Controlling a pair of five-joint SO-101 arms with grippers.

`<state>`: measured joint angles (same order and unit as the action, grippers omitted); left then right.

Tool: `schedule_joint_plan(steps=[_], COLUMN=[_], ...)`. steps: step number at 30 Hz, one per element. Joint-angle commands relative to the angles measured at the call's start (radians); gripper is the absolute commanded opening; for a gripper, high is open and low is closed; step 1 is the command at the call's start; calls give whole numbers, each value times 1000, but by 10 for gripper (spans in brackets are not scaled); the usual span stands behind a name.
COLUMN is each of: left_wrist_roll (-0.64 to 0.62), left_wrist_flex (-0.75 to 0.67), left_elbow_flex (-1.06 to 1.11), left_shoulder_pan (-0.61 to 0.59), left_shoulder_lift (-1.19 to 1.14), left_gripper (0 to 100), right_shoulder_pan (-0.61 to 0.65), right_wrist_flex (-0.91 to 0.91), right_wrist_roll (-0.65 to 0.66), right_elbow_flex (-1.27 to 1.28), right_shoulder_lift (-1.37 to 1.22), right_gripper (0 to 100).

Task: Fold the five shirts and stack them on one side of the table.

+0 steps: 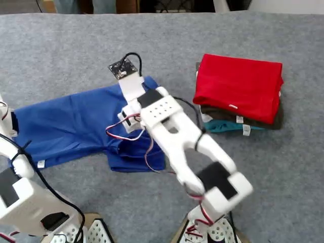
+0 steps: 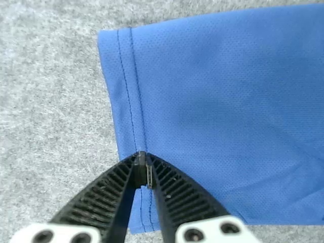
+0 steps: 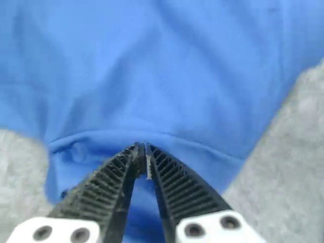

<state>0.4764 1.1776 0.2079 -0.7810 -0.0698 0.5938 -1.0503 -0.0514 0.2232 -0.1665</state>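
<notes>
Blue shirt [image 1: 76, 126] lies folded lengthwise and partly rumpled on the grey table [image 1: 61, 45]. It sits to the left of the folded stack [image 1: 238, 91] in the high view, with a strip of bare cloth between them. The stack shows a red layer on top, then a dark one and a teal one. I cannot tell whether anything lies under those.

Left gripper [image 2: 143, 158]: jaws clenched, tips meeting on the stitched hem at the shirt's edge farthest from the stack. No cloth appears nipped between the tips.

Right gripper [image 3: 143, 149]: jaws also clenched, empty, tips moving above the blue cloth. By the high view this is the end of the shirt nearer the stack, under the white right arm [image 1: 177, 136].

Judged step: blue shirt already folded lengthwise, with neither gripper holding it and the right arm moving over it.

Notes for doing it well:
- Once both grippers hold the cloth, raise both arms together and level, so the held edge stays straight between the pinches.
- Keep slight tension along that edge. Slack will let the middle sag and crease.
- Lift just enough for the cloth to clear itself, then carry the edge across and lay it down flat.
- If the left pinch is right at the hem, a sharp tug could pull it free. Move slowly.
- Keep the fold well apart from the stack so the red layer is not dragged.
</notes>
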Motion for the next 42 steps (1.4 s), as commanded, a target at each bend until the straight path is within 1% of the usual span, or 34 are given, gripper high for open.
schedule_joint_plan(steps=[1,4,6,13,16,25,27,30,31,35,38,42], left_wrist_roll=[-5,-6,-8,-6,-8,-5,-6,-9,-9,-9,-9,-6], left_wrist_flex=[5,6,6,5,5,5,5,5,5,5,0,0], left_elbow_flex=[-45,-38,-38,-39,-39,-39,-39,-39,-39,-38,-38,-38], left_shoulder_pan=[2,5,5,5,5,5,5,5,5,4,5,5], left_shoulder_lift=[8,6,3,-2,-2,-2,-2,-2,-2,-2,-2,-2], left_gripper=[30,30,30,30,30,30,30,30,30,30,30,30], right_shoulder_pan=[-2,6,6,6,9,120,138,141,149,209,193,132], right_wrist_flex=[29,15,-12,-178,-215,-201,-133,71,109,75,43,-41], right_wrist_roll=[2,0,0,0,0,0,0,0,0,0,0,8], right_elbow_flex=[-81,-97,-93,-90,-56,142,219,367,409,446,415,364], right_shoulder_lift=[-101,-171,-173,-113,-74,137,142,113,105,97,128,219], right_gripper=[14,14,14,14,14,14,14,14,14,14,14,14])
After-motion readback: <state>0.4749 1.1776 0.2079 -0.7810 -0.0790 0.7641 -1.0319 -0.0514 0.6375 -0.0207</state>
